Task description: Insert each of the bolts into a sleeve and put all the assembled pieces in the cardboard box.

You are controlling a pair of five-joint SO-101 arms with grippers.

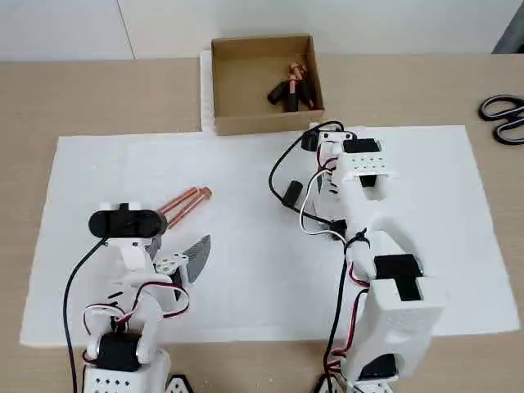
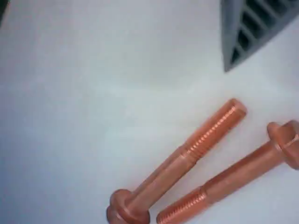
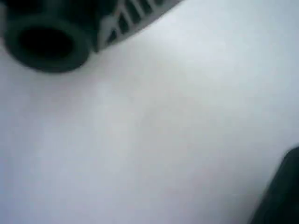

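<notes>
- Left gripper (image 1: 195,255) hangs unclenched near two threaded copper bolts (image 2: 187,156) (image 2: 233,175): parallel, slanting across white paper (image 2: 93,93), flanged heads at opposite ends.
- Right gripper (image 1: 315,137) clamps a black tubular sleeve (image 3: 46,42).

Bright, even light from overhead casts only faint, soft shadows.

Table (image 1: 98,90): white sheet (image 1: 254,270), cardboard box (image 1: 246,78), scissors (image 1: 506,119).
</notes>
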